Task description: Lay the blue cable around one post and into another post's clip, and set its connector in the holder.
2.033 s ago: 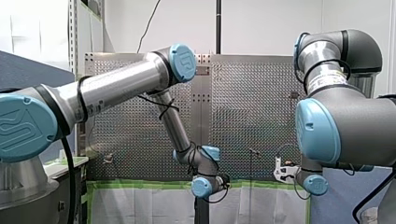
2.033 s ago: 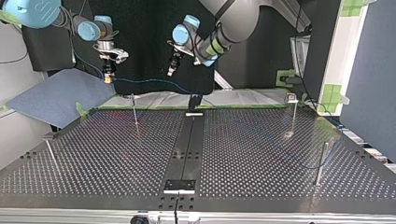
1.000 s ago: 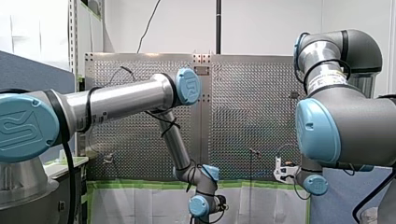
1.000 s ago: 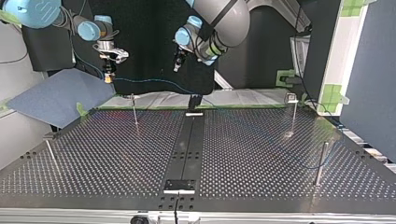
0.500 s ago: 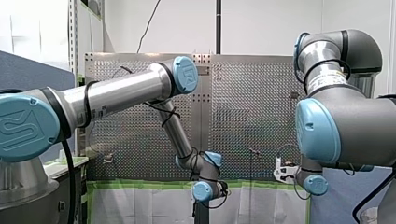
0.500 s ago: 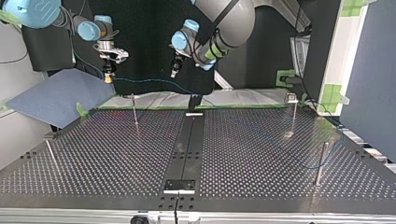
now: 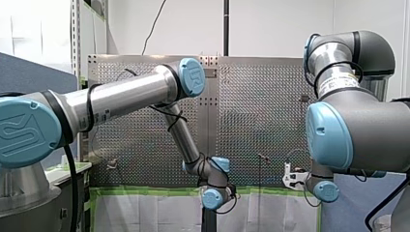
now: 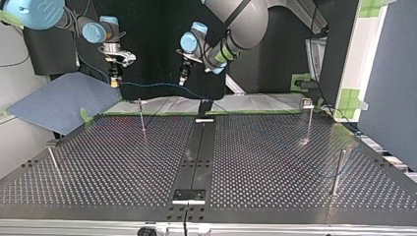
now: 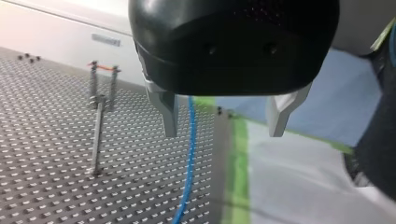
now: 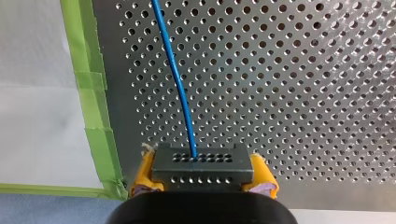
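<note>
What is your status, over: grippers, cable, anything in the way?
Left gripper open, above blue cable. Right gripper shut on connector, aloft, not yet placed. No obstruction seen.

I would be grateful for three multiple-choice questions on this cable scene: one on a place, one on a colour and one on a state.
1. Where is the connector?
A. Between my right gripper's yellow pads
B. In the holder
C. Hung on a post

2. What colour is the tape along the table's edge?
A. Red
B. Green
C. White

3. How does my left gripper stand?
A. Shut on the connector
B. Open, holding nothing
C. Shut on a post

Answers:
1 A: the right wrist view shows the pads clamping it.
2 B: green strips border the perforated plate.
3 B: its fingers stand apart, not closed on the cable.
</note>
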Motion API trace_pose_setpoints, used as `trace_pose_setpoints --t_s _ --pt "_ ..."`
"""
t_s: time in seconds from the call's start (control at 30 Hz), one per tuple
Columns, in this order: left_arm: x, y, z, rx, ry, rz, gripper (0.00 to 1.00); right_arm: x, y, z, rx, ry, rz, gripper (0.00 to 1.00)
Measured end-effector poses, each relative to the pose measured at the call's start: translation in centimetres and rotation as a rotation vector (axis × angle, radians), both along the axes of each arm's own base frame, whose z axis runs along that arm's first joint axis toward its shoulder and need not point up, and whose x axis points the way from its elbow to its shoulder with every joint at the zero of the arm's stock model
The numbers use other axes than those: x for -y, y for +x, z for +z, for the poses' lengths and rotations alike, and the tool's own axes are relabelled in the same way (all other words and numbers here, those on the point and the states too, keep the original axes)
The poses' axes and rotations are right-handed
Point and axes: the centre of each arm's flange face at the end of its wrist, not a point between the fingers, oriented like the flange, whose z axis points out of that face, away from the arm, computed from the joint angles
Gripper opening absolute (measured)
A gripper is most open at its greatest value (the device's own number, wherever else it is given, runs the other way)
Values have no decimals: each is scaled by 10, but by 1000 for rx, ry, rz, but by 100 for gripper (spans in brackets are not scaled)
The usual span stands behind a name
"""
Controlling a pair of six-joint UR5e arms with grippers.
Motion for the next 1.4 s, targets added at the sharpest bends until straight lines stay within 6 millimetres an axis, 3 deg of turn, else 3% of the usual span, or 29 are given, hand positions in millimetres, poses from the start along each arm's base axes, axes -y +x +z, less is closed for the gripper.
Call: trace_pose_setpoints --t_s 0.2,0.5,0.83,0.9,0.93,0.97,1.0,1.07,1.1,1.13,1.2,1.27,1.4 --pt "4 11 2 29 -16 21 93 0 0 0 -2 1 1 0" --pt "8 19 -19 -3 20 29 93 -1 1 0 -4 3 4 0" --pt "20 47 -3 -8 -7 46 93 -1 1 -1 -5 4 3 0" --pt "23 53 2 2 -17 48 89 -1 0 -1 -5 4 3 0" --pt "24 56 4 5 -21 50 81 -1 0 -1 -5 4 3 0" --pt "25 57 6 7 -24 52 64 -1 0 -1 -5 4 2 0" --pt "25 59 6 7 -24 54 64 -1 0 0 -6 4 2 0" --pt "24 62 8 5 -25 59 40 0 -1 0 -6 3 0 0" --pt "24 63 8 5 -25 60 40 0 -1 0 -6 3 -1 0" --pt "23 64 8 4 -23 62 29 0 -1 0 -6 3 -2 0" --pt "22 65 8 3 -21 62 29 0 -2 0 -4 1 -5 0" --pt "22 65 8 -2 -14 56 40 1 -3 0 -3 1 -7 0" --pt "23 61 7 -15 11 36 50 3 -4 1 -1 -4 -10 0"
